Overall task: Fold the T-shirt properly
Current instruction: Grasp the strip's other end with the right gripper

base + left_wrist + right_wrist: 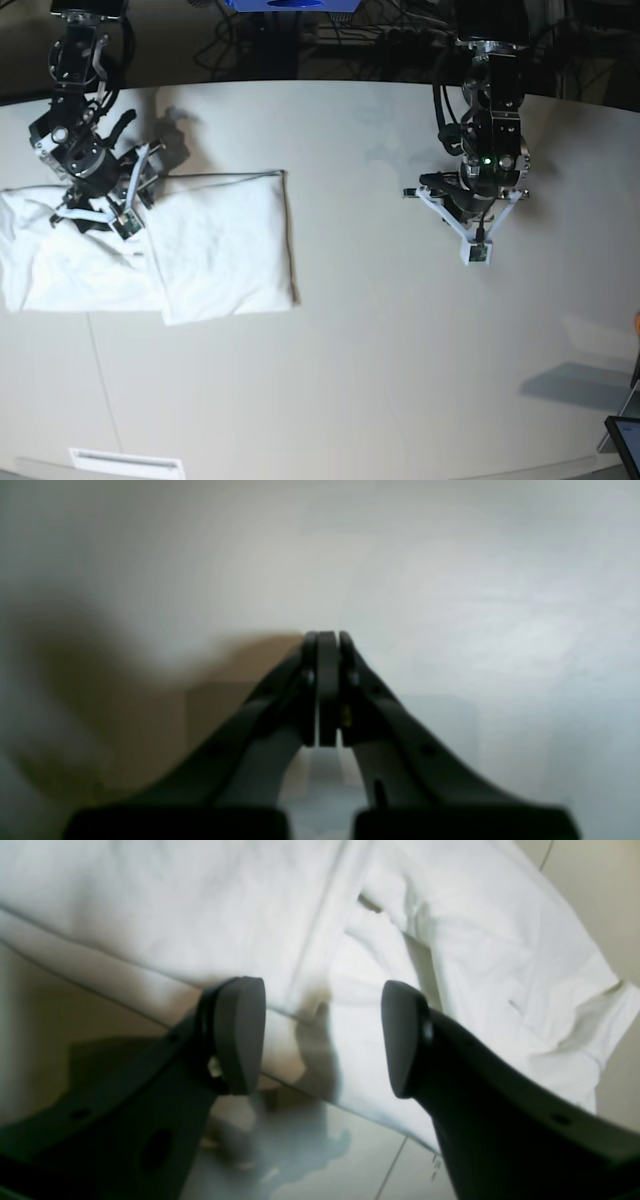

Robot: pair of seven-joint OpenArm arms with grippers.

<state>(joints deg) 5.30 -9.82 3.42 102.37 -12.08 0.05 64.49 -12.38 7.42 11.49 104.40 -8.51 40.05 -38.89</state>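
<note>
1. White cloth: the T-shirt [150, 255] lies partly folded near the table's [400, 350] left edge, with the right gripper [322, 1040] just above its upper part, jaws spread and holding nothing.
2. One T-shirt, two grippers, one table.
3. The left gripper [468, 200] hangs over bare table near the far edge, well apart from the shirt, jaws pressed together and empty.
4. A dark device [625, 440] sits at the near right corner.
</note>
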